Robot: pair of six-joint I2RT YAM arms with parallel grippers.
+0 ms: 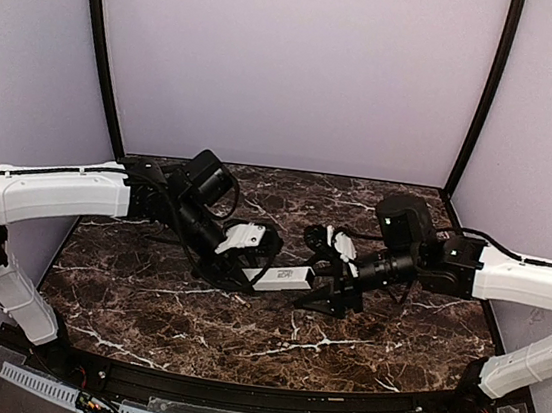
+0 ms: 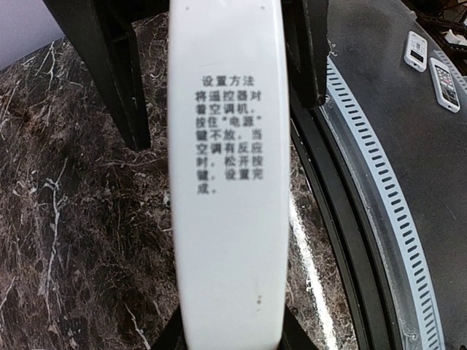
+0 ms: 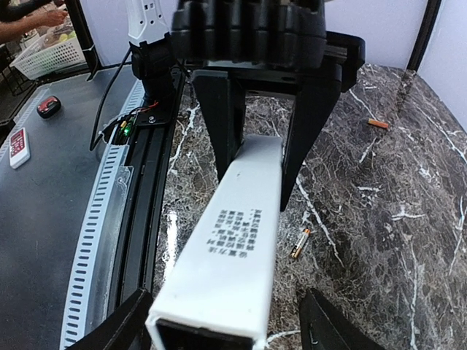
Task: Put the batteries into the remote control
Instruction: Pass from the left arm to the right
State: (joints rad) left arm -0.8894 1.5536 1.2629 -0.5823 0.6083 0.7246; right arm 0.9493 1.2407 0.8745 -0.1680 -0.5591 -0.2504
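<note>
The remote control (image 1: pixel 282 278), a long white bar with printed text on its back, hangs above the marble table between both grippers. My left gripper (image 1: pixel 252 262) is shut on one end of it; in the left wrist view (image 2: pixel 230 339) its fingers press both sides of the remote (image 2: pixel 226 182). My right gripper (image 1: pixel 326 278) is open, its fingers (image 3: pixel 124 324) standing wide on either side of the remote's dark end (image 3: pixel 211 332). One battery (image 3: pixel 300 243) lies on the table beside the remote. A second, orange battery (image 3: pixel 377 123) lies further off.
A black rail and a white perforated cable strip (image 2: pixel 398 219) run along the table's near edge (image 1: pixel 234 388). Beyond it lie small devices (image 2: pixel 416 51) and a basket (image 3: pixel 51 51). Dark marble table (image 1: pixel 192 317) with purple walls around.
</note>
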